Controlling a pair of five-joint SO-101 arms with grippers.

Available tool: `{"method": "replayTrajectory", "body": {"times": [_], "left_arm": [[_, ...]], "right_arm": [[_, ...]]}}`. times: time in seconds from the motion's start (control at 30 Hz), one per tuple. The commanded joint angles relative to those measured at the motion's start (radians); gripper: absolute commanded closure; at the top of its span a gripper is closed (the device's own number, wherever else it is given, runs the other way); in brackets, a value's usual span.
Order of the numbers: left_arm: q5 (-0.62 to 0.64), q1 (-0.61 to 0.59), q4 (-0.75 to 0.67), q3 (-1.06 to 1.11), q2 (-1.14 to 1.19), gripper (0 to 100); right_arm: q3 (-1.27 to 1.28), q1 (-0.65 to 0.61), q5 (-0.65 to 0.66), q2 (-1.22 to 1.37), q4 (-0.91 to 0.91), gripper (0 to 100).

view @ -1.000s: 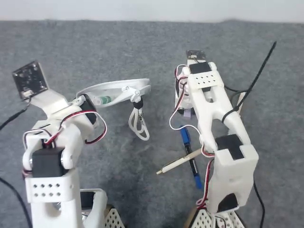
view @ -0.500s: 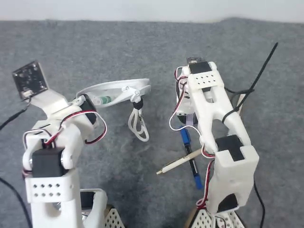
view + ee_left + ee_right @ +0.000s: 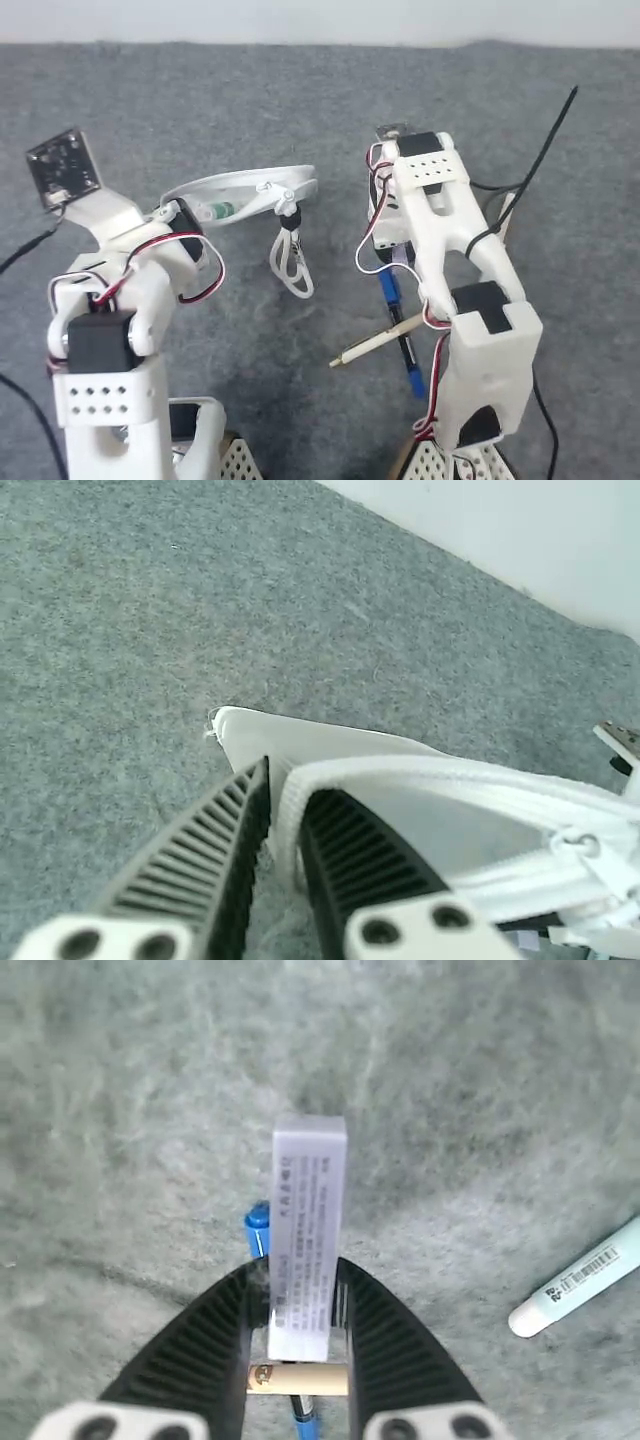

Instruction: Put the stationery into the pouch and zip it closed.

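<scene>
My left gripper is shut on the rim of the white pouch, holding its mouth open. In the high view the pouch lies at the centre left with a green item inside, and its white strap trails toward the front. My right gripper is shut on a pale lavender eraser, held above the mat. Beneath it lie a blue pen and a beige pen, crossing each other. A light teal pen lies off to one side.
Grey felt mat covers the table. A black cable runs from the right arm toward the far right. The left arm's camera board sticks up at the left. Open mat lies between the pouch and the right arm.
The right arm's wrist has shifted slightly to the left and toward the front, with the eraser in its gripper. The left arm and the pouch have not moved.
</scene>
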Motion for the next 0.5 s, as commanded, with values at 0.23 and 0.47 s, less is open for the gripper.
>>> {"method": "replayTrajectory", "body": {"times": [0.23,0.47], "left_arm": [[0.012,-0.006,-0.035,-0.015,-0.005,99],[0.012,-0.006,-0.034,-0.015,-0.005,99]], "right_arm": [[-0.069,-0.015,-0.08,-0.021,0.002,75.7],[-0.066,-0.015,-0.077,-0.018,-0.045,75.7]]}}
